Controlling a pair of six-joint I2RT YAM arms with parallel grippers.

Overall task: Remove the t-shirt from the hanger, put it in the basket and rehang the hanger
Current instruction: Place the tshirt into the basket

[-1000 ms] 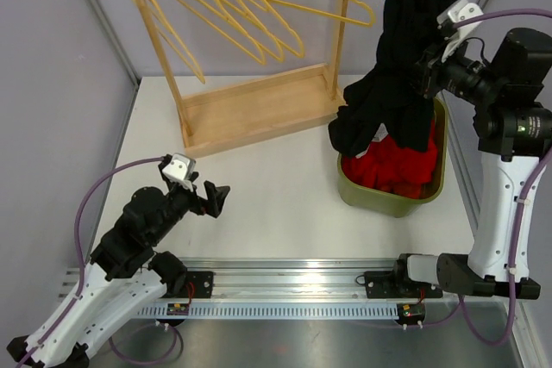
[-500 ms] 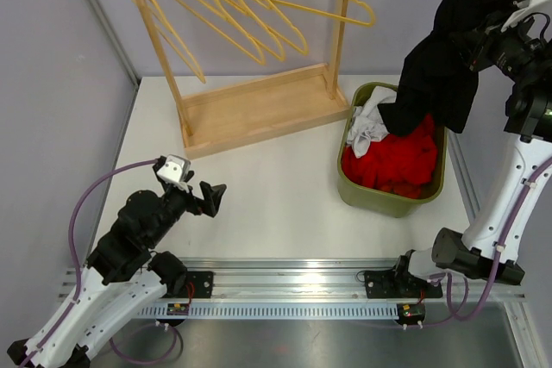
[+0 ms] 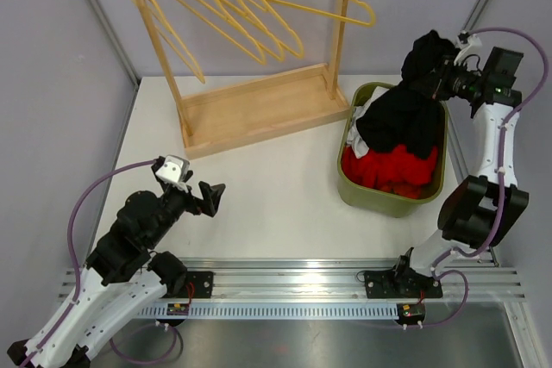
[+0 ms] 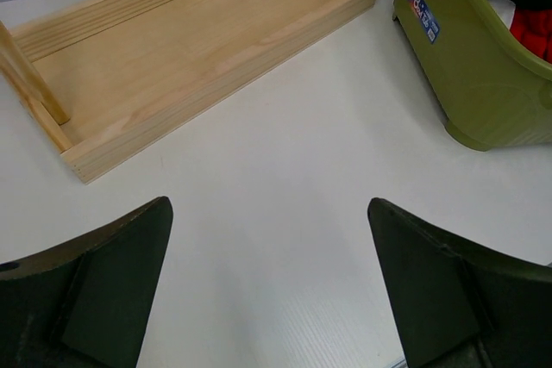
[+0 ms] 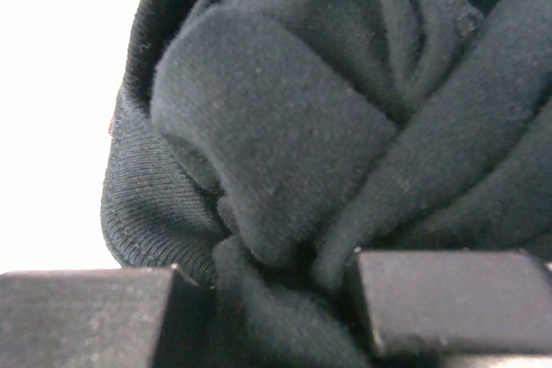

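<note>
Gripping a bunched fold of the black t-shirt point(image 3: 401, 114) in the right claw point(image 3: 435, 71), pinched narrow on the cloth, up beyond the far rim of the green bin point(image 3: 388, 200). Trailing the rest down from that claw into the bin, over red clothes point(image 3: 397, 170). Holding the left claw point(image 4: 272, 282) spread wide above bare desk point(image 3: 276, 196), gripping nothing; wooden rack point(image 3: 250, 109) with yellow hangers point(image 3: 259, 6) ahead of it, bin ahead to its right.
</note>
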